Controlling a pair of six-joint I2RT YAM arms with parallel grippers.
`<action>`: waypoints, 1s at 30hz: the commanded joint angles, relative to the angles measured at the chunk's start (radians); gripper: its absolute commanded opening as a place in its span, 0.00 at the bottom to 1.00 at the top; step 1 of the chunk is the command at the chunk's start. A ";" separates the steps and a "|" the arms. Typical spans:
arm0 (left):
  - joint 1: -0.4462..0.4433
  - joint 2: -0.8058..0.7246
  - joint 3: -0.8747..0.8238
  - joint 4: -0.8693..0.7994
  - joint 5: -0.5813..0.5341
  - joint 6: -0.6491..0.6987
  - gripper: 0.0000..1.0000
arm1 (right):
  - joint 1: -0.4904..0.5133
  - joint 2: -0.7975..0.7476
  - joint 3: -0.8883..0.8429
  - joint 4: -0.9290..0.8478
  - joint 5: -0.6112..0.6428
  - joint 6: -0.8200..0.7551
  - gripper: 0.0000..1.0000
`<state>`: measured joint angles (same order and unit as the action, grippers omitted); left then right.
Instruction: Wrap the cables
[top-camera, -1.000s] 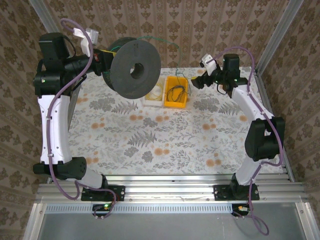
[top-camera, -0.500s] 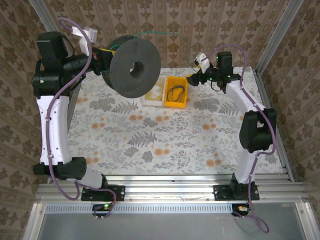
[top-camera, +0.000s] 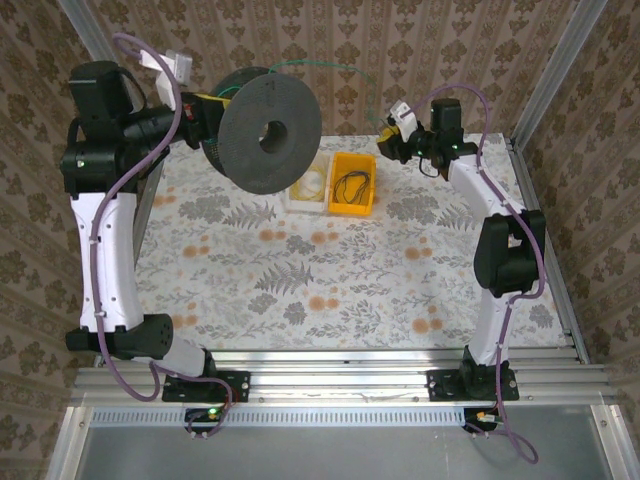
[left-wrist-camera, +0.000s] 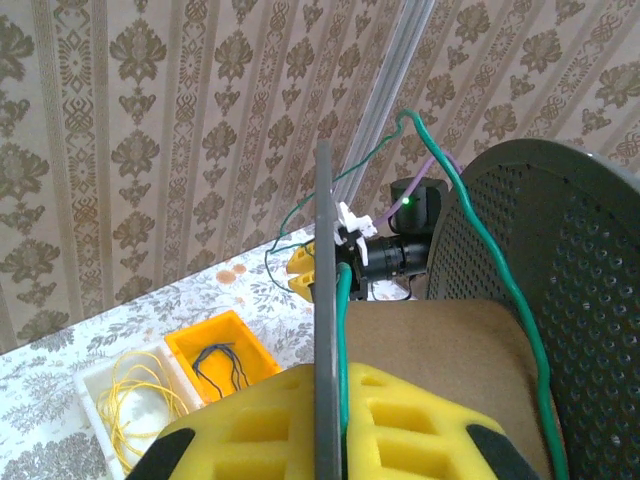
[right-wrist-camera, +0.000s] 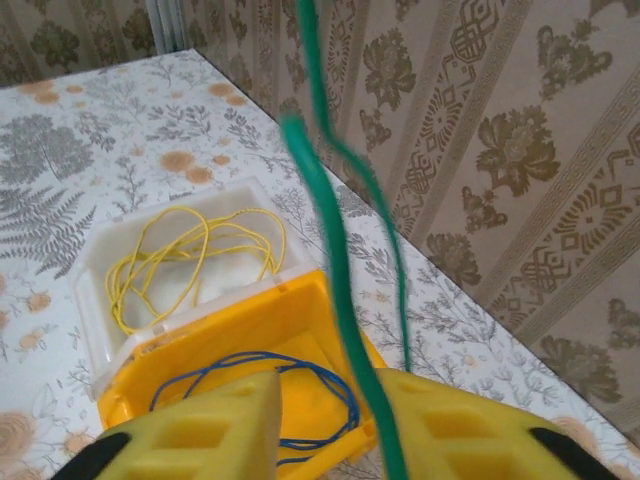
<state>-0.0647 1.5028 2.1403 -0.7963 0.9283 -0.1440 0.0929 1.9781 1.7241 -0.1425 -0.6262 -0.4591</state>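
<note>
My left gripper (top-camera: 210, 115) (left-wrist-camera: 335, 400) is shut on the thin flange (left-wrist-camera: 325, 300) of a black spool (top-camera: 265, 135), held high at the back left. A green cable (top-camera: 320, 68) (left-wrist-camera: 480, 230) runs from the spool core in an arc to my right gripper (top-camera: 385, 143) (right-wrist-camera: 330, 400). That gripper's fingers stand apart. The green cable (right-wrist-camera: 330, 230) passes through the gap against the right-hand finger. A dark bluish cable (top-camera: 350, 183) (right-wrist-camera: 300, 365) lies coiled in the yellow bin (top-camera: 353, 208). A pale yellow cable (top-camera: 312, 183) (right-wrist-camera: 190, 250) lies in the white bin.
The two bins sit side by side at the back middle of the floral table (top-camera: 300, 280). The patterned back wall and metal corner posts (top-camera: 555, 70) stand close behind both grippers. The raised spool overhangs the white bin's left side.
My right gripper has moved back and left toward the wall, lifting the green cable into a higher arc. The left arm has shifted the spool slightly up.
</note>
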 joint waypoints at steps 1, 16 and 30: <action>-0.001 -0.009 0.048 0.064 0.037 -0.034 0.00 | 0.003 0.022 0.039 -0.031 -0.063 0.005 0.19; 0.052 0.013 0.046 0.369 0.081 -0.291 0.00 | 0.012 -0.002 -0.064 -0.068 -0.027 0.041 0.00; 0.157 0.197 0.166 0.583 -0.067 -0.552 0.00 | 0.067 -0.178 -0.328 -0.176 -0.111 -0.029 0.00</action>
<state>0.0868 1.7229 2.2028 -0.1814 0.9833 -0.7376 0.1307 1.8832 1.4387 -0.2478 -0.6880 -0.4500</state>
